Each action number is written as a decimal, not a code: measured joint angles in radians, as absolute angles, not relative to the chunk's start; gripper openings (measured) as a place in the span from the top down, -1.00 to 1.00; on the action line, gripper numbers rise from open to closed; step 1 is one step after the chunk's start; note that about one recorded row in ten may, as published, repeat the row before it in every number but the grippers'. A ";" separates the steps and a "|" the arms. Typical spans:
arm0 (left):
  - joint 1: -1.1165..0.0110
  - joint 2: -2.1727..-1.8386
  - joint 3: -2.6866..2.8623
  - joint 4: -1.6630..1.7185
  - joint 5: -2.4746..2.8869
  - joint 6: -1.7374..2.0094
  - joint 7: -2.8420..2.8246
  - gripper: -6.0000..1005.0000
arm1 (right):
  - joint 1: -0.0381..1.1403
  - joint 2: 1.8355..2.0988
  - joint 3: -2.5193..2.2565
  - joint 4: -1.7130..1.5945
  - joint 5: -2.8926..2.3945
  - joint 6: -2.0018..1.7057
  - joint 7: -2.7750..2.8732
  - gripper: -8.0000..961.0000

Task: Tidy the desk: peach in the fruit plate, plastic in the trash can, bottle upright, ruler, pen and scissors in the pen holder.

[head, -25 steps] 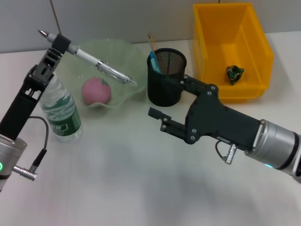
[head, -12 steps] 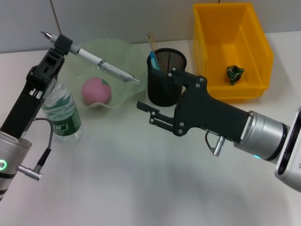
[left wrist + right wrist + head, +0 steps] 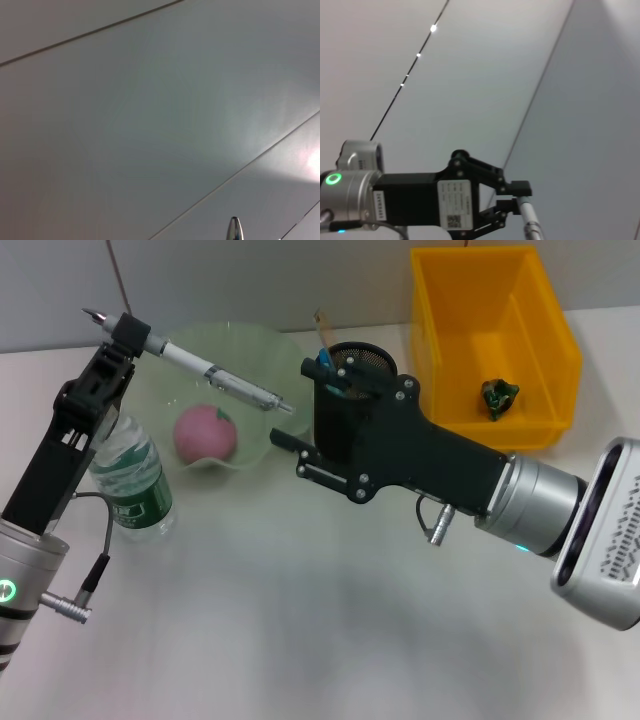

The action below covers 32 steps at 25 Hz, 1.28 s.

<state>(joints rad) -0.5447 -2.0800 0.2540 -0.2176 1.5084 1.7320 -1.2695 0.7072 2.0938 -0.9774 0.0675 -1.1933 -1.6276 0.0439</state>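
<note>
My left gripper [image 3: 127, 336] is shut on a silver pen [image 3: 220, 379] and holds it slanted in the air above the green fruit plate [image 3: 265, 348]. The pen's tip shows in the left wrist view [image 3: 234, 229]. The right wrist view shows the left gripper [image 3: 517, 195] with the pen [image 3: 532, 224]. A pink peach [image 3: 205, 433] lies in the plate. The water bottle [image 3: 131, 476] stands upright beside the plate. My right gripper [image 3: 296, 454] is open and empty, in front of the black mesh pen holder [image 3: 359, 362], which holds a ruler [image 3: 322, 329] and a blue-handled item [image 3: 326, 368].
A yellow bin [image 3: 545, 340] at the back right holds a crumpled green plastic piece [image 3: 498, 396]. The right arm's body covers most of the pen holder's front. A cable and plug [image 3: 70, 611] hang from the left arm over the white table.
My right gripper has moved left and back, up in front of the pen holder and nearer the pen's end. The left gripper has shifted the pen only slightly.
</note>
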 joint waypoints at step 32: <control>-0.555 -2.080 0.218 -0.235 1.517 1.714 -1.272 0.63 | 0.791 2.094 -0.976 0.085 -1.195 -1.574 -0.056 -0.16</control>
